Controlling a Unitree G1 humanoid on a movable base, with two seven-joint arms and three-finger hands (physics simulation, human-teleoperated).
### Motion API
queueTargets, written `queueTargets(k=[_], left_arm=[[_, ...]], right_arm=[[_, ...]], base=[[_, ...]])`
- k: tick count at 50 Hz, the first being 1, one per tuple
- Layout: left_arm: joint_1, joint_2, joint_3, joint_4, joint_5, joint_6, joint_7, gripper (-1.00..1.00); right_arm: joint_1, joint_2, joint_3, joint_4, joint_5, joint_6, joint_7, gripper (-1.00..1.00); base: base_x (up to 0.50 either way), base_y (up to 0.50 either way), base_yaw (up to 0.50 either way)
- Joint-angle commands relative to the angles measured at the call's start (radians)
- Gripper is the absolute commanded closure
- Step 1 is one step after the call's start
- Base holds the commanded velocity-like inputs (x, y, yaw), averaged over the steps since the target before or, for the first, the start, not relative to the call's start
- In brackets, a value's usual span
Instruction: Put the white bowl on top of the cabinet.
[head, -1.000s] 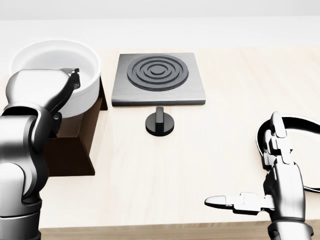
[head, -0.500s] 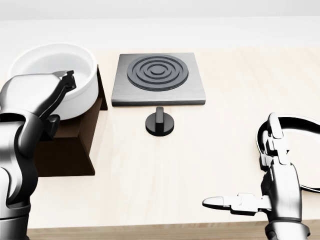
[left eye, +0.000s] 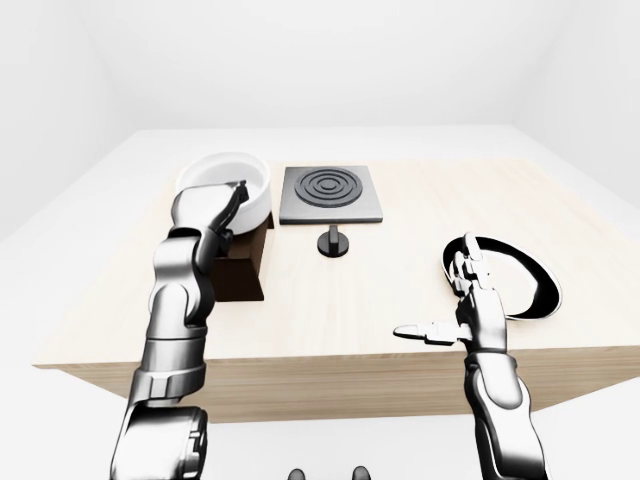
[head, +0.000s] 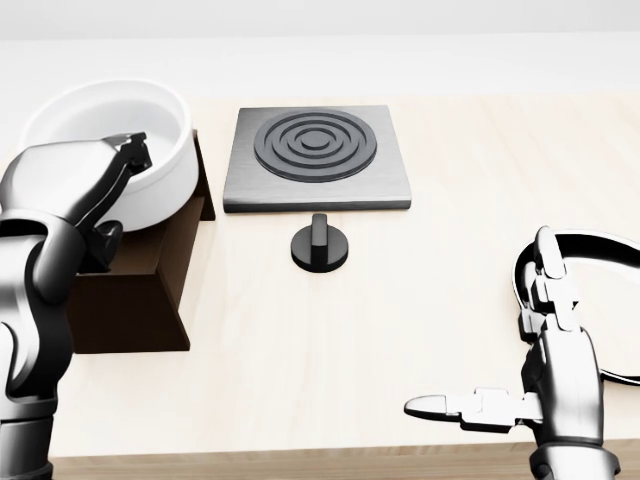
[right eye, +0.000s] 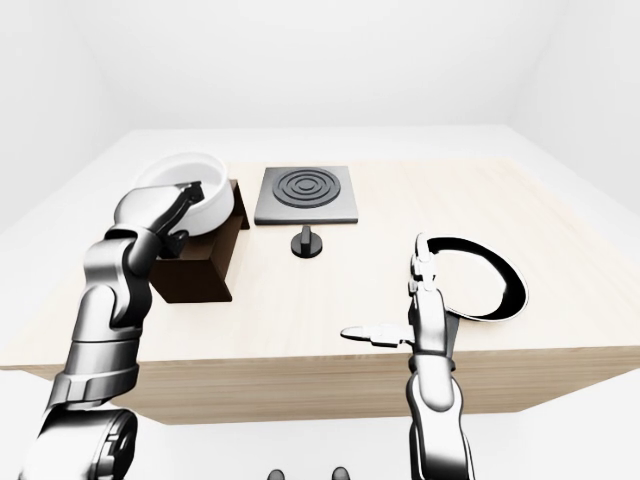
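Resting on the dark cabinet (head: 140, 290) at the head view's left, the white bowl (head: 110, 150) is gripped at its near rim by the left robot hand (head: 125, 160). Placement judged nearly done; release and withdrawal are called for next. Right robot hand (head: 500, 400) spread open, empty, beside a black-rimmed plate (left eye: 520, 275). Hob plate (head: 318, 155) and knob (head: 320, 245) noted on the worktop (head: 400, 320); no obstruction.

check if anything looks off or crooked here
The white bowl sits on the dark cabinet but overhangs its top-left edge in the head view. The left hand hooks its rim. Nothing is spilled or damaged.
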Motion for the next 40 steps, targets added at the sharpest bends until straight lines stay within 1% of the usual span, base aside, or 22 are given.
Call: queueTargets(k=[1,8,15,31,34,40], left_arm=[[-0.048,0.033,0.012,0.067,-0.019,0.0,0.089,1.0],[-0.062,0.051,0.009,0.109,-0.034,0.0,0.112,1.0],[-0.061,0.06,0.01,0.131,-0.043,0.0,0.13,1.0],[-0.063,0.065,0.01,0.137,-0.042,0.0,0.14,1.0],[-0.063,0.066,0.013,0.144,-0.048,0.0,0.147,1.0],[-0.065,0.074,0.012,0.138,-0.042,0.0,0.138,1.0]], right_arm=[[0.004,0.001,0.003,-0.004,-0.003,0.0,0.0,-1.0],[0.002,0.001,0.004,0.0,-0.004,-0.003,-0.001,-1.0],[0.003,0.002,0.01,0.008,-0.009,-0.01,-0.004,-1.0],[0.002,0.001,0.014,0.02,-0.013,-0.021,-0.007,-1.0],[0.003,0.001,0.013,0.017,-0.012,-0.019,-0.007,-1.0],[0.004,0.001,0.015,0.017,-0.015,-0.02,-0.007,-1.0]], base=[[0.0,0.0,0.0],[0.0,0.0,0.0],[0.0,0.0,0.0],[0.0,0.0,0.0],[0.0,0.0,0.0],[0.0,0.0,0.0]])
